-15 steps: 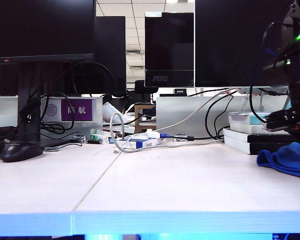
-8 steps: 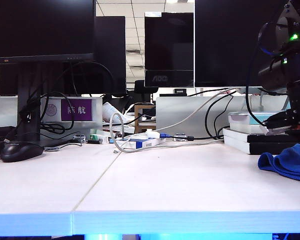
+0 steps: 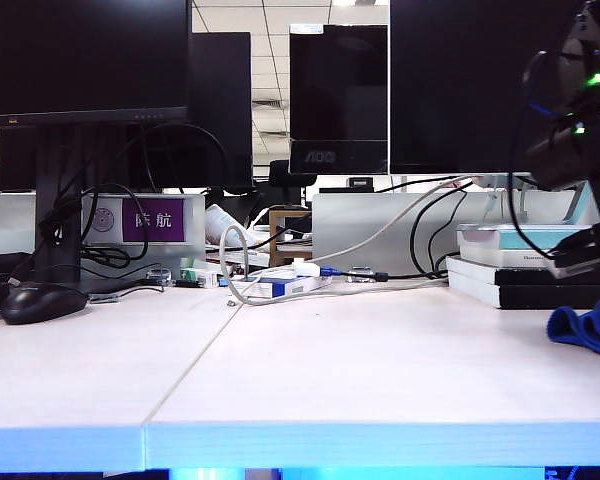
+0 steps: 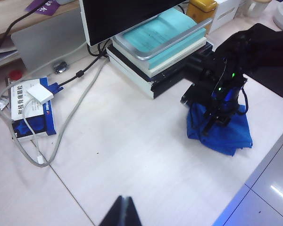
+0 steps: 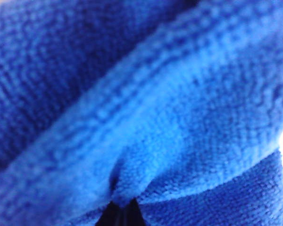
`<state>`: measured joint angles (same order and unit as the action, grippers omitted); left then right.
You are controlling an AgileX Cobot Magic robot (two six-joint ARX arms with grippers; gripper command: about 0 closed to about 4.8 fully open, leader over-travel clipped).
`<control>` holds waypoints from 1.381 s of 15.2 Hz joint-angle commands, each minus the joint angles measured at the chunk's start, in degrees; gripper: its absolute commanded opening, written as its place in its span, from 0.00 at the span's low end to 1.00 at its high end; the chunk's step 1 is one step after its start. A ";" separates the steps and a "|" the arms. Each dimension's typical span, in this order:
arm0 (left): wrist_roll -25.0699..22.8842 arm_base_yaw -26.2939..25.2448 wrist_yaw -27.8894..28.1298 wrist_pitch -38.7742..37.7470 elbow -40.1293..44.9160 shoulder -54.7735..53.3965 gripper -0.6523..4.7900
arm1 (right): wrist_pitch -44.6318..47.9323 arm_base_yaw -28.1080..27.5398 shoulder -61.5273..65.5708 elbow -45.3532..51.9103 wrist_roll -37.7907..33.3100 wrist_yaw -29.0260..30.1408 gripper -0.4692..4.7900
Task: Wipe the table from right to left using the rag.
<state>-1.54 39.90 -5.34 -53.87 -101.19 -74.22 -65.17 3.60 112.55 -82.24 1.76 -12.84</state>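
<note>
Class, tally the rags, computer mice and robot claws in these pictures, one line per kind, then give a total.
rag: 1
mouse: 1
claws: 2 (left claw shut, above the table; right claw shut on the rag)
Total: 4

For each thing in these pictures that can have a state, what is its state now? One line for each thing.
Rag: bunched up on the table, near the right end.
Right pincer: shut, pinching the rag from above.
Left pincer: shut, holding nothing, above bare table.
Table: bare in the middle.
Monitors: screens dark.
Mouse: resting on the table, far left, untouched.
</note>
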 commanded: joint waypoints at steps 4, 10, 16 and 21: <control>-0.20 0.07 -0.02 -0.11 -0.20 0.20 0.11 | 1.33 -2.23 0.00 0.15 -0.24 1.49 0.08; -0.20 0.07 0.00 -0.59 -0.22 0.22 0.11 | 2.38 1.99 0.02 0.15 -1.36 8.44 0.08; -0.96 0.07 0.00 -2.54 -0.20 0.22 0.11 | 5.97 10.25 0.02 0.15 -1.38 11.65 0.08; -1.51 0.04 0.20 -8.81 -0.22 0.26 0.11 | 8.50 16.96 0.02 0.13 -1.36 11.74 0.08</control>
<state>-2.98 39.90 -5.32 -61.69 -101.25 -74.19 -58.74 19.49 112.05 -82.41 0.64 -3.42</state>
